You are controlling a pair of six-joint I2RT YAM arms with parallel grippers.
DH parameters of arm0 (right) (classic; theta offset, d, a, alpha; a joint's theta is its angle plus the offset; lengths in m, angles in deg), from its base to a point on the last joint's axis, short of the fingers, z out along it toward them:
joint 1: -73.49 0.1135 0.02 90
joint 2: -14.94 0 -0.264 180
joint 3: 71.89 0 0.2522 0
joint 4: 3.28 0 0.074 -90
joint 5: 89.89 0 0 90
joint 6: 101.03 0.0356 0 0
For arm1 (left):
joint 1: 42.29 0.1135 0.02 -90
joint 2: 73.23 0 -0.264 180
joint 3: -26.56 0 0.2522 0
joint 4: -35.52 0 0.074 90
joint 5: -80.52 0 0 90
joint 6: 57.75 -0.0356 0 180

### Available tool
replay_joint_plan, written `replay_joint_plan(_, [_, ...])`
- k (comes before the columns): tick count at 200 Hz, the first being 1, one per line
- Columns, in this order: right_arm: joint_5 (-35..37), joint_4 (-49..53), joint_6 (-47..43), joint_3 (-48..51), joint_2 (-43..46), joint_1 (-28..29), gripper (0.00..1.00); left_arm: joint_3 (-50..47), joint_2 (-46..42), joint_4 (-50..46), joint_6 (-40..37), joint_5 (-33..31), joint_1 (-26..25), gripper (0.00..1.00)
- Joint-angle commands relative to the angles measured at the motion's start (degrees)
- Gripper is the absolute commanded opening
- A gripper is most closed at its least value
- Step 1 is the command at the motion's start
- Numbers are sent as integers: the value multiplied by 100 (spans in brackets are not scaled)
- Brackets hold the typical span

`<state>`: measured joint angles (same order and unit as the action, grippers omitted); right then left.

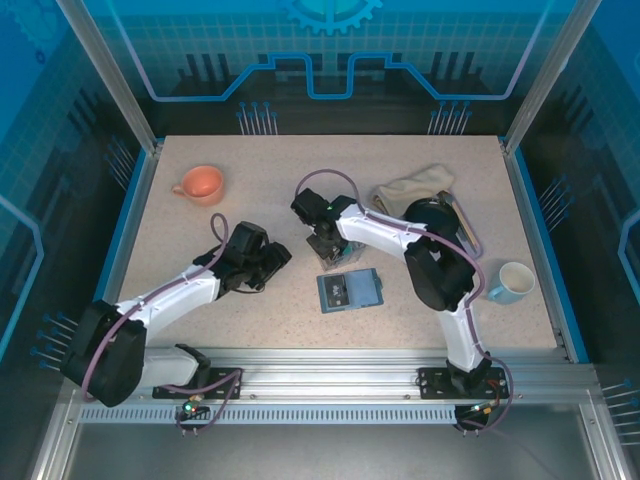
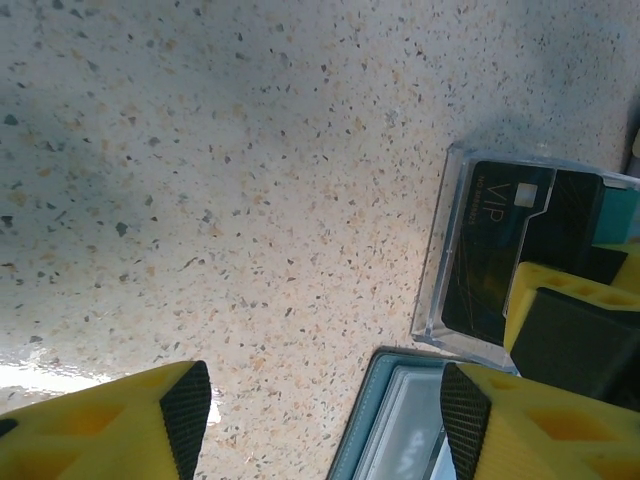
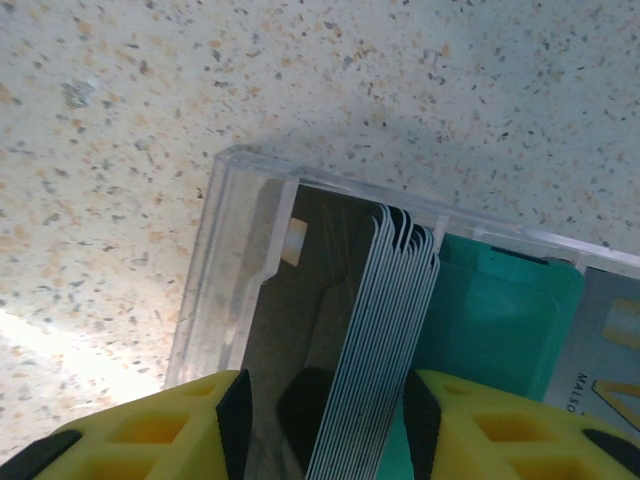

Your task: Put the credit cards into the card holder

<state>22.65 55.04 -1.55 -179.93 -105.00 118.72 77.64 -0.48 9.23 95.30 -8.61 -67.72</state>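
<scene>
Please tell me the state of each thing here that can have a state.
left hand: open, empty
clear box: open, cards inside
credit cards: stacked on edge in the clear box
right hand: astride the credit cards, grip unclear
card holder: lying open and flat
orange cup: upright
white mug: upright
cloth: crumpled

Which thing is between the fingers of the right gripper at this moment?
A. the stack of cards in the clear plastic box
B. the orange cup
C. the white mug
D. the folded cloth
A: in the right wrist view, the right gripper straddles the stack of cards, which stands on edge inside the clear plastic box.
</scene>
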Motion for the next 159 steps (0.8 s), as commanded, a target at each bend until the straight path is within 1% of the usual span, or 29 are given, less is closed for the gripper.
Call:
replay_joint_plan(1, [588, 186, -111, -139, -181, 160, 48, -82, -138, -135, 59, -150, 57, 66])
replay_joint_plan(43, [714, 196, -148, -153, -45, 161, 45, -87, -134, -117, 67, -121, 56, 66])
replay_joint_plan(83, [783, 182, -235, -115, 113, 157, 39, -80, -112, -109, 65, -88, 60, 66])
replay_joint_plan(159, [934, 188, -244, -56, 152, 159, 37, -76, -61, -78, 58, -51, 56, 66])
